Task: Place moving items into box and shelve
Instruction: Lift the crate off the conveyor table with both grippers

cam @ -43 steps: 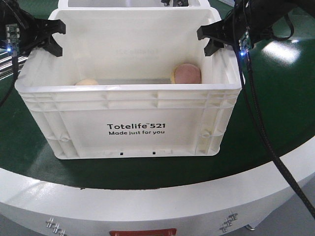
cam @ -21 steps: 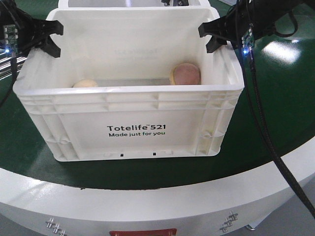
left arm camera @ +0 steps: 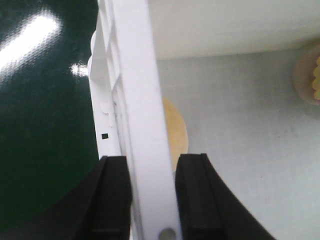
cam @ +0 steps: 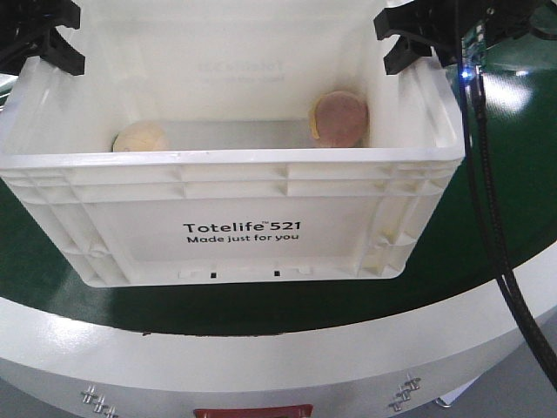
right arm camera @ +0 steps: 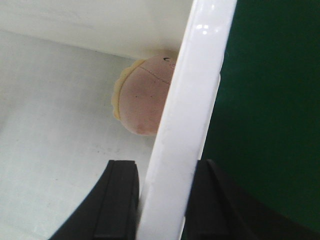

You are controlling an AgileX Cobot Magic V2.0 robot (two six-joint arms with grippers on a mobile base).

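The green table is under the box, and the box fills most of the front view. Both balls are already inside it, so the packing part looks done. I judge that the step in hand is to carry the box to the shelf. The shelf itself is not in view.

You hold the box from two sides. The left gripper is closed onto the left wall of the box, with one finger outside the wall and one inside, and both fingers seem to press the plastic. The right gripper pinches the right wall of the box in the same way, at the rim.

For the next move, both arms need to travel together at the same height. If one side goes faster, the thin wall can slip out from the fingers or the box can tilt.

The pink-brown ball lies on the box floor in the far right corner, just below the right gripper and touching the right wall. The cream ball lies on the floor against the left wall, below the left gripper.
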